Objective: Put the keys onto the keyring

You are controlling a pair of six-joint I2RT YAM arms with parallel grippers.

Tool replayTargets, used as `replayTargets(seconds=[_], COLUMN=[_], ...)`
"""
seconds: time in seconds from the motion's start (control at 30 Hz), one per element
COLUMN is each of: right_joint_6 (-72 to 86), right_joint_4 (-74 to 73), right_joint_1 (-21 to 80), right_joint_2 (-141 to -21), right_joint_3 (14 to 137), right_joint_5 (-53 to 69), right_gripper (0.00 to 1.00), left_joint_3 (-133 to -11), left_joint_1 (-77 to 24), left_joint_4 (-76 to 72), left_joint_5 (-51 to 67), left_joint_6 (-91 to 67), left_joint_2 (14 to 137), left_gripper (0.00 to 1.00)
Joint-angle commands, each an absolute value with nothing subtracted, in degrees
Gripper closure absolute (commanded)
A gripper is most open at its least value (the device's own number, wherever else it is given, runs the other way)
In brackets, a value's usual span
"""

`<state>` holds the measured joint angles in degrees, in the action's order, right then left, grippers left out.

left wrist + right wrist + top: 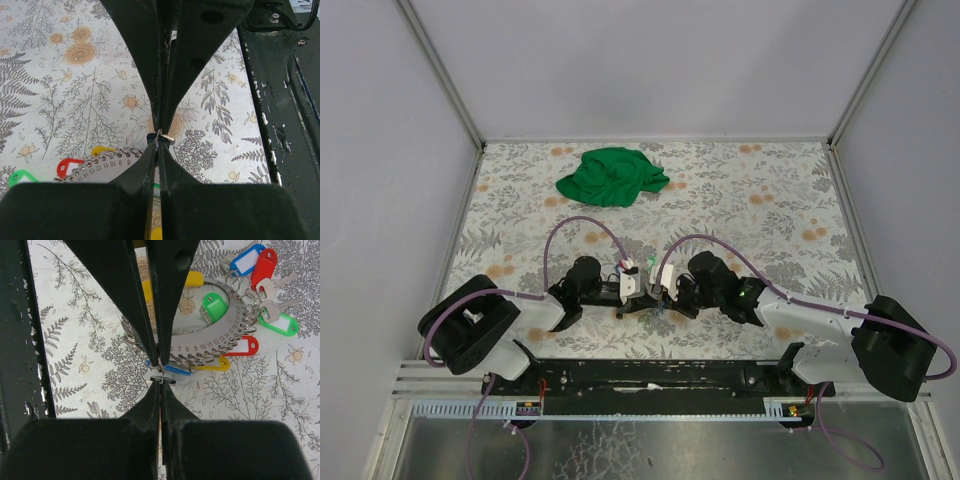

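My left gripper (638,298) and right gripper (660,298) meet tip to tip low over the table's near middle. Both are shut on a thin grey metal keyring (161,135), seen edge-on between the tips; it also shows in the right wrist view (163,380). In the left wrist view my left gripper (158,146) comes from below and the right one from above. In the right wrist view my right gripper (160,386) comes from below. Under them lies a grey numbered ring holder (227,342) with the keys: green (215,305), blue (247,262), red (245,346), yellow (215,365).
A crumpled green cloth (612,176) lies at the back middle of the floral table cover (760,200). The black base rail (285,115) runs close beside the grippers at the near edge. White walls enclose the table on three sides.
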<state>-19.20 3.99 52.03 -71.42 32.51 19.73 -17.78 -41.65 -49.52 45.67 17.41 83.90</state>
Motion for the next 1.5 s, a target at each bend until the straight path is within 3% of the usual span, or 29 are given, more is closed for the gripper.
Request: replayTargets(seconds=[0.0, 1.03, 1.47], right_joint_6=[-18.3, -30.1, -31.8], right_joint_4=[15.7, 15.1, 13.1], right_joint_1=[53.3, 50.3, 50.4], right_joint_2=[-70.2, -70.1, -66.5], right_joint_3=[35.4, 34.8, 32.6], right_joint_5=[22.0, 33.1, 31.0], right_gripper=[1.0, 1.0, 1.0], left_joint_3=[-19.3, -23.0, -21.8], left_joint_1=[-42.8, -41.1, -40.0], left_joint_4=[-52.6, -42.1, -46.7], left_joint_5=[47.5, 56.4, 47.2], left_joint_6=[17.7, 20.9, 13.9], left_joint_2=[83.8, 83.7, 82.7], left_gripper=[1.0, 1.0, 1.0])
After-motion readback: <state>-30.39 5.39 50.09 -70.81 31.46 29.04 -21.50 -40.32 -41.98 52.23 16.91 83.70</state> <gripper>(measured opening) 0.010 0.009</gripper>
